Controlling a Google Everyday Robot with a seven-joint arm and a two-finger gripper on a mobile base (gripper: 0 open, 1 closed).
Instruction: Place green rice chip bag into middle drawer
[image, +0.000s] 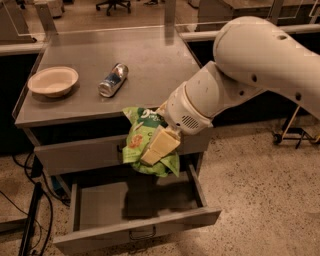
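Just above the wide, grey steel middle drawer (165, 222), which is pulled open, hangs the crinkly green rice chip bag (137, 129). The pale two-finger gripper (155, 151) pinches it. One finger lies across the bag's front and the other is hidden behind it. The bag covers most of the shut upper drawer's (75, 156) handle. Its white letters cannot be read. Higher up lie a silver-blue can (113, 80) and a cream bowl (53, 81).
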